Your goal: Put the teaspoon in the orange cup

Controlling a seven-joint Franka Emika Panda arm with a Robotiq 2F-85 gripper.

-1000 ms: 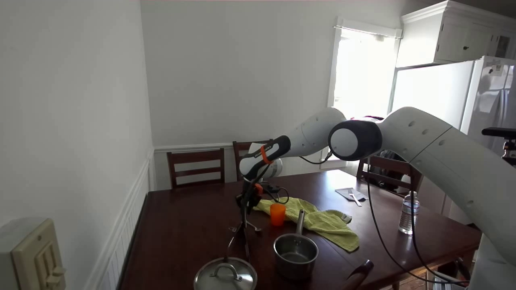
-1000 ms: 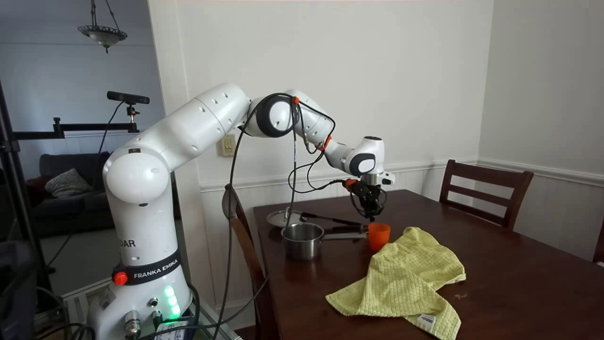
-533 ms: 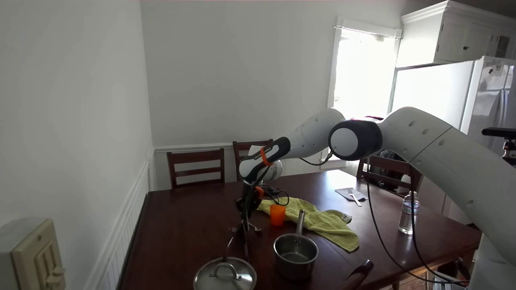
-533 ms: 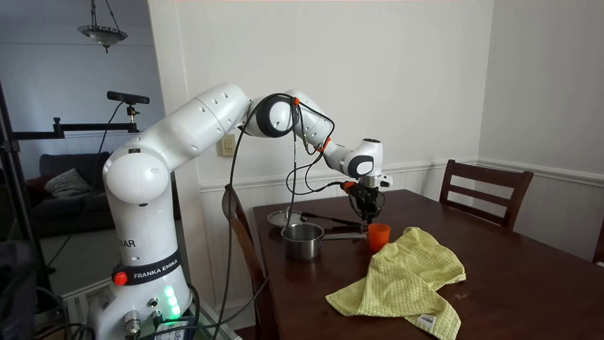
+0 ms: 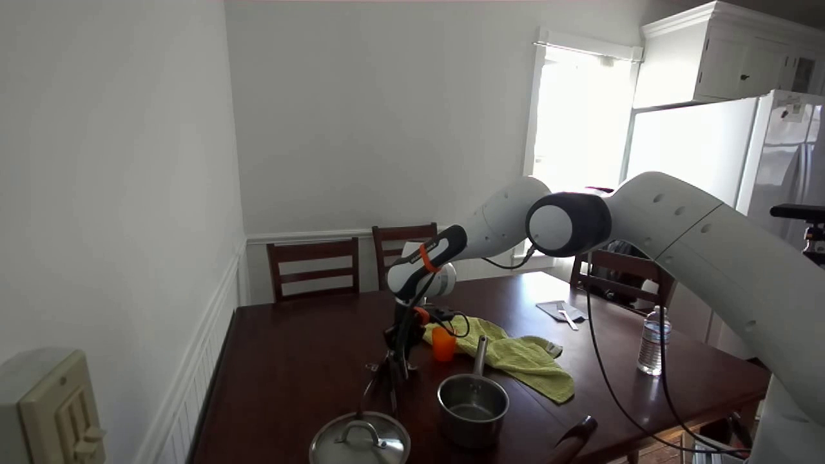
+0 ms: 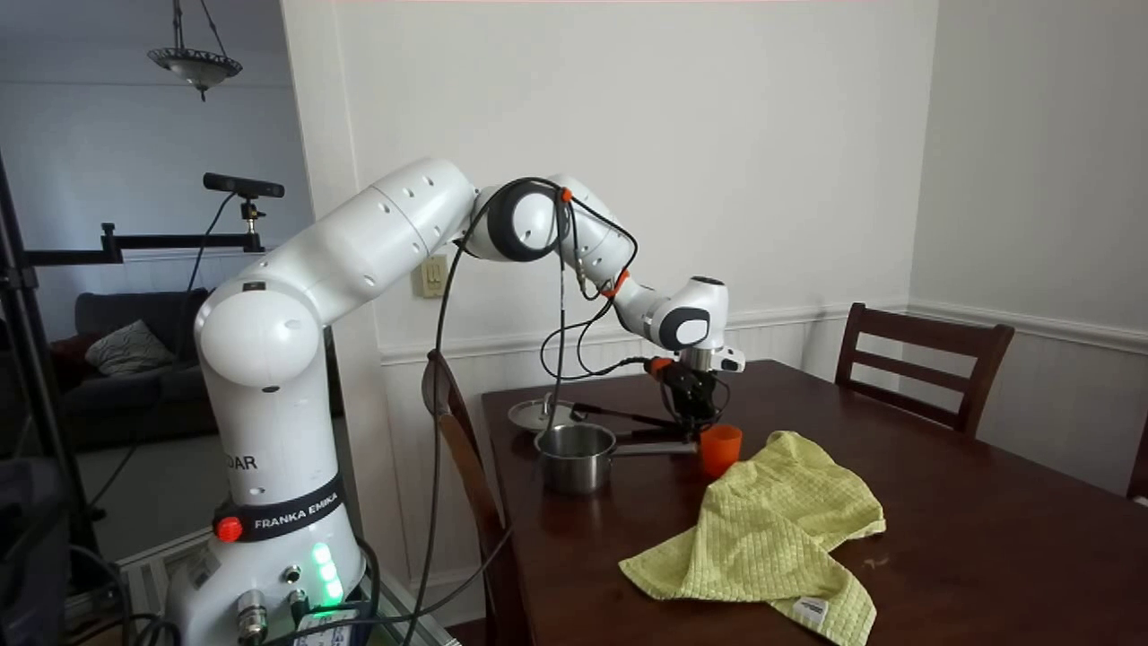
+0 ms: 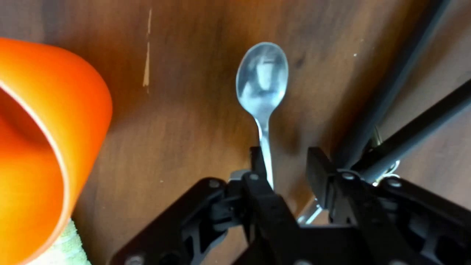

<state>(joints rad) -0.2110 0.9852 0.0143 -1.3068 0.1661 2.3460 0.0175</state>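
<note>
The teaspoon (image 7: 263, 79) lies on the table in the wrist view, bowl pointing away from the gripper. My gripper (image 7: 286, 150) is open over it. The spoon's handle runs along the inner side of the left finger (image 7: 258, 162), and its lower end is hidden behind that finger. The right finger (image 7: 319, 167) stands apart from the handle. The orange cup (image 7: 82, 99) stands to the left in the wrist view; it also shows in both exterior views (image 5: 443, 344) (image 6: 720, 451). In an exterior view my gripper (image 6: 694, 422) is low, just behind and beside the cup.
Black utensil handles (image 7: 423, 121) lie close beside the right finger. Another shiny metal piece (image 7: 311, 213) shows under the gripper. A grey metal pot (image 5: 472, 419), its lid (image 5: 361, 444) and a yellow-green cloth (image 6: 762, 547) are nearby. A water bottle (image 5: 653, 341) stands farther off.
My gripper has moved down towards the table, and in an exterior view slightly closer to the cup. The cup, pot and cloth have not moved.
</note>
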